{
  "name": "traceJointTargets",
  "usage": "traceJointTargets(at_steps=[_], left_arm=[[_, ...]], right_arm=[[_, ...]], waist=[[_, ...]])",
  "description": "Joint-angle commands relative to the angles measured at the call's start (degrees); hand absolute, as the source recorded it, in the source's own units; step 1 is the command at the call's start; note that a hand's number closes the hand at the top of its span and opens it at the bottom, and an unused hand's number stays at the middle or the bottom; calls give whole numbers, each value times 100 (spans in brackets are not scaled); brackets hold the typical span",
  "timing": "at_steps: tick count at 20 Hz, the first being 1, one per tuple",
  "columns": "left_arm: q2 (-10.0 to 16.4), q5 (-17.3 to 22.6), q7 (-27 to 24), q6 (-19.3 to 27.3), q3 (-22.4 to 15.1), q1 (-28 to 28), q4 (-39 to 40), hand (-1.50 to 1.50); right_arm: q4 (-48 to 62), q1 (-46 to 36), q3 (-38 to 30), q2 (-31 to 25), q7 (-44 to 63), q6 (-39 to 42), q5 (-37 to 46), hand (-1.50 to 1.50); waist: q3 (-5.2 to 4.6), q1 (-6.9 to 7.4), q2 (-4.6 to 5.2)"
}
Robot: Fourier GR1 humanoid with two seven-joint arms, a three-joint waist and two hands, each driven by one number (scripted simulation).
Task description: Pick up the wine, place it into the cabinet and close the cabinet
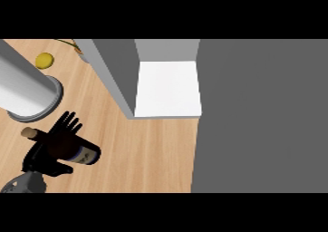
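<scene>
Head view only. Left hand (43,158) at 8 o'clock, grey forearm coming in from the lower edge. Its fingers (68,123) are straight and spread, pointing to 1 o'clock, not curled; the hand is still carrying the wine bottle (78,148). Bottle is tilted across the hand above the wooden counter (147,154), cork end toward 10 o'clock, labelled base toward 4 o'clock. Cabinet (116,77) stands open at 12 o'clock, white shelf (168,88) bare, well apart from the bottle. White cylinder (19,86) at 10 o'clock, small yellow object (44,60) at 11. Right hand not visible.
</scene>
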Motion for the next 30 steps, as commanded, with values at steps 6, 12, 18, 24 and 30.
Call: traceJointTargets(at_steps=[6, 12, 18, 24, 30], left_arm=[[-153, 564, 41, -216, 329, -283, 807, -150], [-212, 761, 355, -72, 310, -688, 803, -150], [-309, 598, -48, -140, 131, -471, 746, 150], [-478, 220, -374, 252, -162, -551, 556, 150], [-687, 229, -600, 450, -271, -204, -110, 150]], right_arm=[[-1538, 8, -158, -131, 975, -170, -433, -150], [-1537, 365, -254, -204, 687, -83, -402, -150], [-1419, 272, -281, -226, 696, -57, -415, -150], [-1090, -102, -54, 2, 666, -137, -233, -150], [-1432, 442, -312, -214, 543, 58, -455, -150]], waist=[[-4, -12, 3], [5, -29, -6], [6, 29, 1], [0, 50, 8], [7, 40, -13]])
